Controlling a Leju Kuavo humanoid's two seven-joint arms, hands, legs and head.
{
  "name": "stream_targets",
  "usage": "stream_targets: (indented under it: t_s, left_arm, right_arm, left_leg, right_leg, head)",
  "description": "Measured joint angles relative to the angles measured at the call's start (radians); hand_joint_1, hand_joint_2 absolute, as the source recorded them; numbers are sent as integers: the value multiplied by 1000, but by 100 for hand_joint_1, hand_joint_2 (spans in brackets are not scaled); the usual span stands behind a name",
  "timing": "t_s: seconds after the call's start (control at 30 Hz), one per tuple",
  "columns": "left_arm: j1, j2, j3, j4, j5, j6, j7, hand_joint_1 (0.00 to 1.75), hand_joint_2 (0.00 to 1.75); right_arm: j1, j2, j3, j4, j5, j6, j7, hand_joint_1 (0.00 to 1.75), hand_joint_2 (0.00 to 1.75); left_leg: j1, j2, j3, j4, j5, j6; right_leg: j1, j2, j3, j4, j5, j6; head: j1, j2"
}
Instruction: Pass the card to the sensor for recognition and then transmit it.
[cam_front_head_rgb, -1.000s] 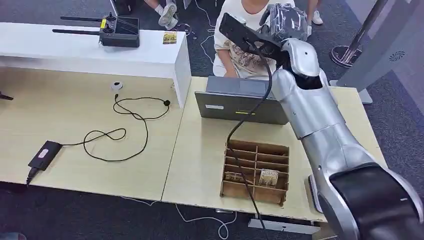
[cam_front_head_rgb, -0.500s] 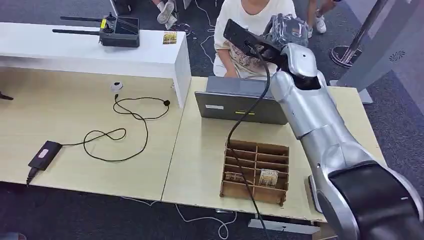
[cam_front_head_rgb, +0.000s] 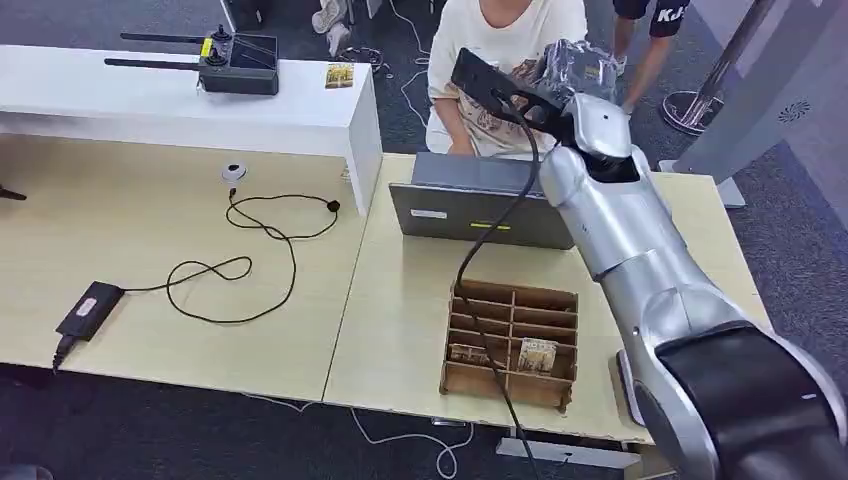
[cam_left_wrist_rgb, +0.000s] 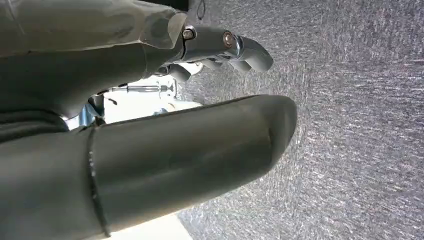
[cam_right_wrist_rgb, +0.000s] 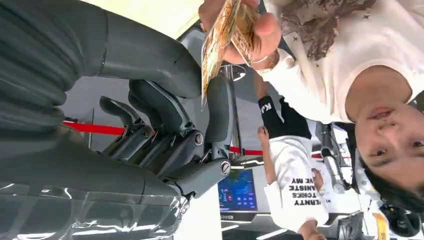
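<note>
Cards (cam_front_head_rgb: 538, 354) sit in the cardboard organizer (cam_front_head_rgb: 512, 343); right hand (cam_right_wrist_rgb: 165, 125) fingers pinch a card (cam_right_wrist_rgb: 216, 45).

A grey laptop (cam_front_head_rgb: 480, 212) sits behind a cardboard divider box (cam_front_head_rgb: 512, 345).

We can read "KJ" in white on a person's black shorts (cam_front_head_rgb: 668, 14). On a white shirt (cam_right_wrist_rgb: 295, 187) in the right wrist view, upside-down dark letters are only partly readable; we make out "MY".
</note>
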Motion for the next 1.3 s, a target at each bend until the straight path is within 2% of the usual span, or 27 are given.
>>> stream_targets:
  t_s: [0.73,0.77,0.8,1.03,1.1,1.3]
  left_arm:
    - [0,1,0,0,0,3,2,0,0]
    - [0,1,0,0,0,3,2,0,0]
    - [0,1,0,0,0,3,2,0,0]
    - [0,1,0,0,0,6,2,0,0]
    - [0,1,0,0,0,7,2,0,0]
    - [0,1,0,0,0,8,2,0,0]
  right_arm:
    - [0,-3,-1,8,14,-2,14,169,175]
    - [0,-3,-1,9,14,-2,14,129,175]
    - [0,-3,-1,9,14,-2,14,0,175]
    - [0,-5,-2,10,14,-24,12,0,175]
    - [0,-6,-8,8,3,-74,5,0,175]
    - [1,-14,-86,-5,-81,-312,-53,0,175]
  left_leg:
    - [0,0,0,0,0,0]
    - [0,0,0,0,0,0]
    - [0,0,0,0,0,0]
    - [0,0,0,0,0,0]
    - [0,0,0,0,0,0]
    - [0,0,0,0,0,0]
  right_leg:
    - [0,0,0,0,0,0]
    - [0,0,0,0,0,0]
    - [0,0,0,0,0,0]
    - [0,0,0,0,0,0]
    - [0,0,0,0,0,0]
    - [0,0,0,0,0,0]
  head:
    - [0,0]
    - [0,0]
    - [0,0]
    - [0,0]
    - [0,0]
    - [0,0]
